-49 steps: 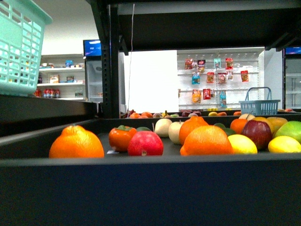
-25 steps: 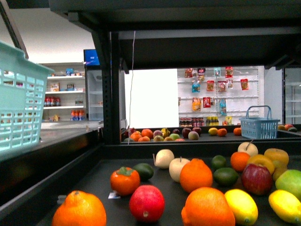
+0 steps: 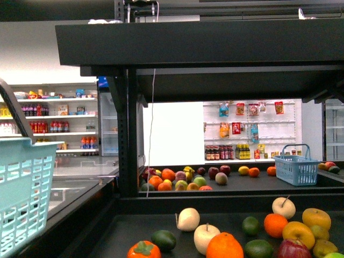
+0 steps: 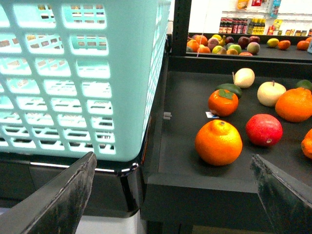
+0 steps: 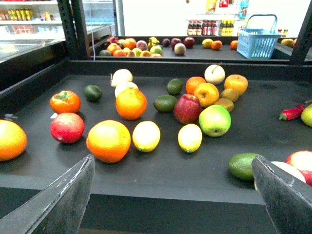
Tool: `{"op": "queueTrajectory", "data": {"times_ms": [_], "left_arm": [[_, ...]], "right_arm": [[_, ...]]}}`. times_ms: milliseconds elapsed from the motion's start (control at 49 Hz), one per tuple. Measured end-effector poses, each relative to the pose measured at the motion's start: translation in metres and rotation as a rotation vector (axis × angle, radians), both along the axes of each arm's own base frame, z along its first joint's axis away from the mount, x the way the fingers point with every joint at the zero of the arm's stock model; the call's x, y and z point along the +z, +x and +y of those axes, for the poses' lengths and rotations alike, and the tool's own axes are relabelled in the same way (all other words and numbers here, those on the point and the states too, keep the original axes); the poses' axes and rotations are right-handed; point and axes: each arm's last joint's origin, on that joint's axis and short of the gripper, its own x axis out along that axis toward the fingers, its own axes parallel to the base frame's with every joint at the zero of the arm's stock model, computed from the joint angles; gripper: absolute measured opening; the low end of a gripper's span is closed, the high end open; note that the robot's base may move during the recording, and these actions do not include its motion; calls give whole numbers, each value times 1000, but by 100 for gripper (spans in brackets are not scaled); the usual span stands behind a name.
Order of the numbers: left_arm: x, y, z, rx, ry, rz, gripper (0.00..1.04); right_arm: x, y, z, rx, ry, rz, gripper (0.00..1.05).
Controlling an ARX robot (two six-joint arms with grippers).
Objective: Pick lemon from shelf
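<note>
The right gripper (image 5: 173, 161) is being held just before the front edge of the shelf (image 5: 161, 175), its jaws being shown wide apart with nothing between them. The left gripper (image 4: 171, 163) is likewise being held with jaws spread wide, near a mint basket (image 4: 73, 73) that is sitting beside the shelf's tier. The lemon (image 5: 146, 136) is lying on the black tier, being flanked by a large orange (image 5: 108, 140) and a second lemon (image 5: 189, 137). Behind them a red apple (image 5: 187, 108) and a green apple (image 5: 214, 120) are being seen side by side. Further back, a blue basket (image 5: 257, 41) is resting on the far tier.
</note>
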Motion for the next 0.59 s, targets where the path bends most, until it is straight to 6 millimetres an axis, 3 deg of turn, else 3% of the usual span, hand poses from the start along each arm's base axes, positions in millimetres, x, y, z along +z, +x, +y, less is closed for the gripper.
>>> {"op": "queueTrajectory", "data": {"times_ms": [591], "left_arm": [[0,0,0,0,0,0,97]], "right_arm": [[0,0,0,0,0,0,97]]}}
